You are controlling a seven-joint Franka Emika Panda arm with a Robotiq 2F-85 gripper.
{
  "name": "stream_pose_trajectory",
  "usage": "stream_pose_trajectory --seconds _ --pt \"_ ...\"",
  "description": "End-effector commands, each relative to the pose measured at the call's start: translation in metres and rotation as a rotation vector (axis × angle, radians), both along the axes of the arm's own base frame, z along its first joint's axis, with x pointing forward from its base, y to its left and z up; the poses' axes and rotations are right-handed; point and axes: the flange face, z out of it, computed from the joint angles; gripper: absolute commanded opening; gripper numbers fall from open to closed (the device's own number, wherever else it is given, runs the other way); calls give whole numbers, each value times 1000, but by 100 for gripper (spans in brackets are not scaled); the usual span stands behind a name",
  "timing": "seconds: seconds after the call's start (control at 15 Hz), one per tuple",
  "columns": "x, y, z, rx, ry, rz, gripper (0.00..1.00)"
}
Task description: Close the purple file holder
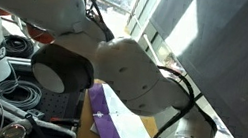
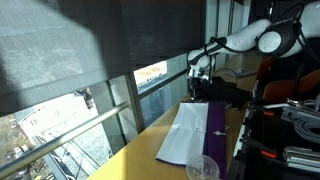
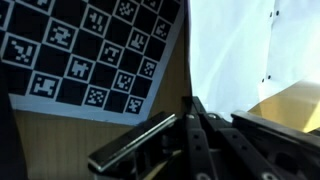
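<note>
1. Scanning from the left in an exterior view, I first meet the long yellow wooden tabletop (image 2: pixel 130 160) that runs beside the window.
2. Next comes the flat purple plastic file holder (image 2: pixel 220 135), lying open on that tabletop. Its stack of white paper sheets (image 2: pixel 185 135) faces up, and the purple panel is spread to their right.
3. My gripper (image 2: pixel 197 88) is at the holder's far end, apparently holding its edge. In the wrist view its jaws are dark, blurred bars, pressed together.
4. In the wrist view a black-and-white marker board (image 3: pixel 90 50) fills the left and punched white sheets the right.
5. Risks, as I judge them:
   - If I push low instead of lifting the flap, the whole holder may skid along the slick table.
   - A loose sheet could catch and crumple.
   - The clear plastic cup (image 2: pixel 202 168) just beside the holder's near end (light, easily tipped) could be knocked by a sliding holder.
</note>
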Motion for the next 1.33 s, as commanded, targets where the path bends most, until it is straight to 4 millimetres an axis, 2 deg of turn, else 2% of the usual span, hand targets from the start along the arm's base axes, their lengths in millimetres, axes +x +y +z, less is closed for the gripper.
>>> stream_pose_trajectory --seconds 0.0,0.4,0.53,0.93,1.0,1.13,1.27 --pt "9 -3 36 -17 1 4 0" --pt "16 -17 99 -114 39 -51 0" --pt "14 -24 136 -152 77 -74 0" --pt "14 -25 290 -261 1 -51 0" --pt "15 -22 307 -275 -17 -45 0" --pt "13 -20 327 -287 -37 -27 0" --pt "14 -18 336 -297 -56 -21 0"
